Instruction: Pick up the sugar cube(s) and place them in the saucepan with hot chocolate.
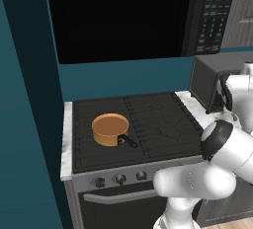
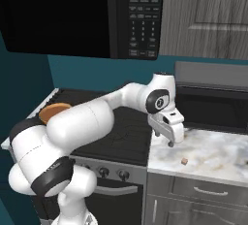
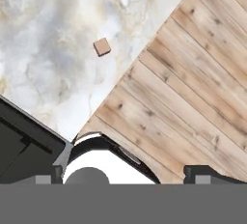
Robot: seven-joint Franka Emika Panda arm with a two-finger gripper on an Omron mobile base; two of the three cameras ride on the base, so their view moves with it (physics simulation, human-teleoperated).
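While the white arm reaches out over the marble-patterned counter point(image 2: 218, 156) to the right of the stove, its two-finger gripper point(image 2: 164, 139) hangs above the counter's left edge, pointing down and not touching anything. In the hand view the two dark finger tips point(image 3: 46, 178) sit wide apart at the bottom corners with nothing between them, so the gripper reads as fully spread and empty. The small tan sugar cube point(image 2: 184, 161) lies alone on the counter near its front edge, just to the right of the gripper and lower; from the hand camera the cube point(image 3: 102, 47) sits well ahead of the finger tips, close to where the counter ends over the wooden floor. The small round orange-copper saucepan with its short black handle point(image 1: 110, 129) stands on the front left part of the black stove top point(image 1: 163, 124), well apart from the cube. I judge this the approach to the pick: next the hand must shift over the cube, centre it between the fingers, descend, and close on it gently near that edge.
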